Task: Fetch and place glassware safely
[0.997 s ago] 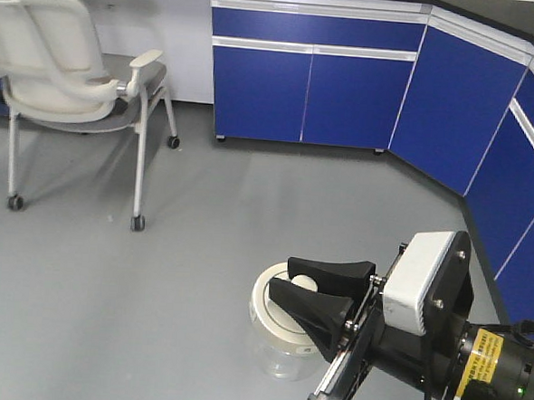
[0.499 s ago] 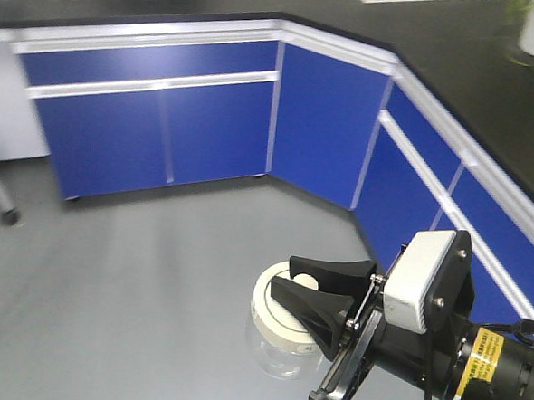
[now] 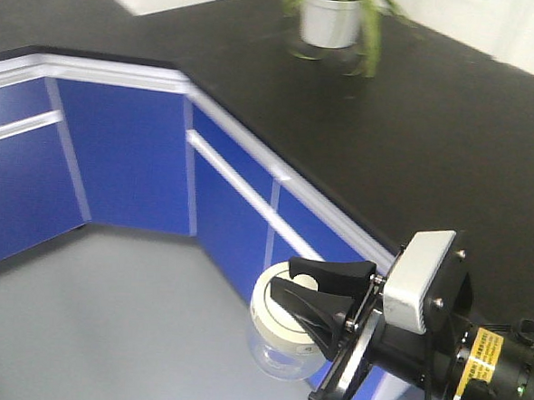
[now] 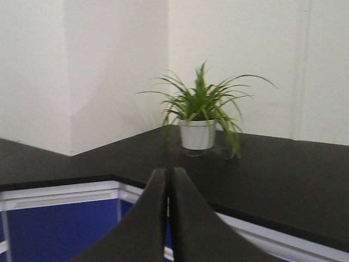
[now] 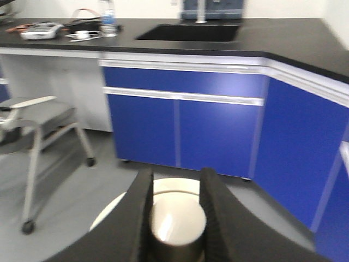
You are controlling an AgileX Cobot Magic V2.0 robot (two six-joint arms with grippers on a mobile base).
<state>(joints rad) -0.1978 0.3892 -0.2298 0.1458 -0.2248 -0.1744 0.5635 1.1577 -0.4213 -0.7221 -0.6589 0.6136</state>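
Note:
The glassware (image 3: 280, 332) is a squat clear jar with an off-white lid, hanging in the air above the grey floor. My right gripper (image 3: 291, 279) is shut on the lid's central knob, coming in from the lower right of the front view. In the right wrist view the knob (image 5: 177, 222) sits squeezed between the two black fingers (image 5: 143, 207), with the round lid showing beyond my right gripper (image 5: 177, 180). My left gripper (image 4: 168, 173) is shut with nothing in it, and it points towards the counter corner.
A black countertop (image 3: 416, 128) over blue cabinets (image 3: 116, 145) runs diagonally close on the right. A potted plant (image 3: 331, 18) stands on it at the back. The right wrist view shows a wheeled chair (image 5: 32, 114), a sink (image 5: 188, 33) and a bottle (image 5: 108, 16).
The whole front view has swung: the chair and the straight cabinet run slid out to the left, and the countertop and plant came in. The jar stays held the same way.

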